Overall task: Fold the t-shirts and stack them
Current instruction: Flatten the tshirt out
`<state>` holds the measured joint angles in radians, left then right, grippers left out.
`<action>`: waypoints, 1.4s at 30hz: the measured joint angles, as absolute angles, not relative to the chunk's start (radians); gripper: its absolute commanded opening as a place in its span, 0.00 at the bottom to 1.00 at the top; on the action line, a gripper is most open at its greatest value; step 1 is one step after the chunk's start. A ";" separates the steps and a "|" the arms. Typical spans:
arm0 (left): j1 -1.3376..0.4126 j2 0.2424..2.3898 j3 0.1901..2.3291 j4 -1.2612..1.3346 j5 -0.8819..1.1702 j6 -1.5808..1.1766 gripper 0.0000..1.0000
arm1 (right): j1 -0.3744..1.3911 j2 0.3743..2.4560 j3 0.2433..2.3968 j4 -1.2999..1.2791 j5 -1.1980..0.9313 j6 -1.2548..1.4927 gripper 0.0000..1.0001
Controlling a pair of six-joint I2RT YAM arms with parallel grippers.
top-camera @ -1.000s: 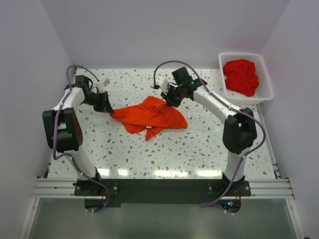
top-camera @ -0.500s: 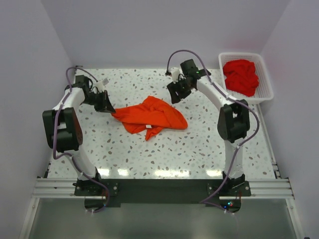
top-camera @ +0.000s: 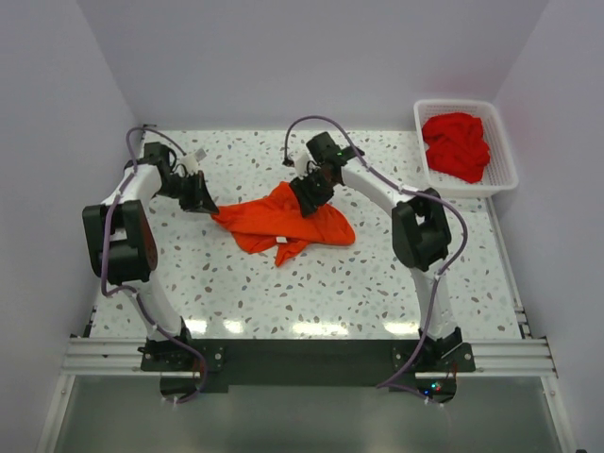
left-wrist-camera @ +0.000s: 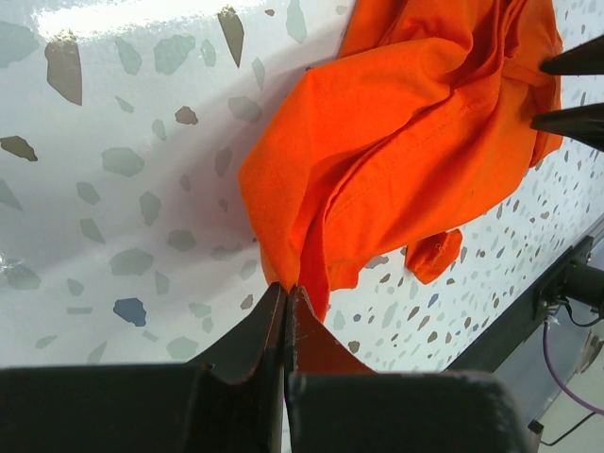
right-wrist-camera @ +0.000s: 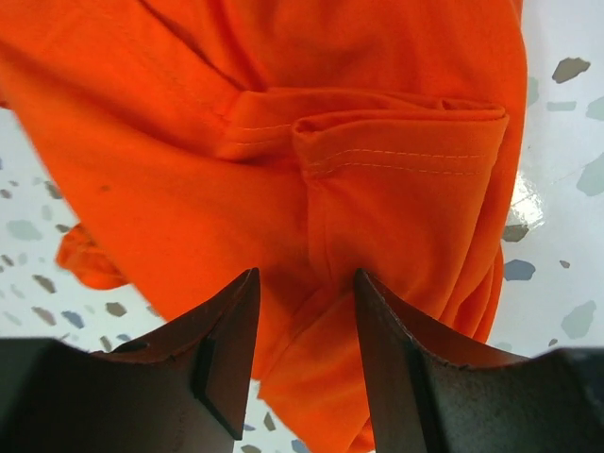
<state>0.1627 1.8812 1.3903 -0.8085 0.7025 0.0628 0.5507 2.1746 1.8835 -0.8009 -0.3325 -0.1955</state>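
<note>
A bright orange-red t-shirt (top-camera: 283, 222) lies crumpled on the speckled table, mid-left. My left gripper (top-camera: 202, 202) is shut on the shirt's left edge; in the left wrist view the shirt (left-wrist-camera: 415, 142) spreads away from the closed left gripper (left-wrist-camera: 286, 291). My right gripper (top-camera: 304, 193) is open, set down over the shirt's back edge. In the right wrist view the right gripper (right-wrist-camera: 304, 278) straddles a fold of the shirt (right-wrist-camera: 359, 189) near a hemmed sleeve. Deeper red t-shirts (top-camera: 457, 145) lie bunched in the basket.
A white lattice basket (top-camera: 500, 179) stands at the table's back right corner. The speckled table (top-camera: 377, 283) is bounded by white walls at the back and both sides. A black rail (top-camera: 302, 354) runs along the near edge with the arm bases.
My right gripper lifted off the shirt toward the back right, then came back down left onto the shirt's back edge. The left gripper and shirt barely moved.
</note>
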 measured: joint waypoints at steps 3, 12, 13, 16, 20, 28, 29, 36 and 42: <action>0.163 1.882 1.390 -0.809 0.702 0.063 0.00 | 0.549 2.222 1.887 -0.801 -0.302 -0.202 0.46; 0.163 1.890 1.396 -0.809 0.687 0.063 0.00 | 0.541 2.245 1.887 -0.793 -0.219 -0.211 0.36; 0.163 1.891 1.400 -0.808 0.685 0.062 0.00 | 0.536 2.245 1.888 -0.793 -0.219 -0.212 0.34; 0.164 1.899 1.412 -0.809 0.683 0.063 0.00 | 0.515 2.245 1.893 -0.795 -0.219 -0.220 0.20; 0.164 1.911 1.434 -0.809 0.680 0.063 0.00 | 0.479 2.244 1.912 -0.805 -0.218 -0.234 0.11; 0.179 1.922 1.533 -0.823 0.684 0.063 0.00 | 0.436 2.206 1.979 -0.838 -0.228 -0.249 0.00; 0.184 1.922 1.562 -0.827 0.686 0.063 0.00 | 0.429 2.188 1.991 -0.839 -0.229 -0.249 0.00; 0.200 1.911 1.892 -0.789 0.686 0.014 0.00 | 0.303 2.053 2.204 -0.765 -0.244 -0.247 0.00; 0.201 1.858 2.150 -0.588 0.669 -0.121 0.00 | 0.238 1.879 2.274 -0.550 -0.214 -0.236 0.00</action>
<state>0.2012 1.8576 2.1502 -0.5880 0.6689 -0.1211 0.2382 1.8793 2.2738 -0.5495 -0.2142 -0.2356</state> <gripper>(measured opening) 0.027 0.014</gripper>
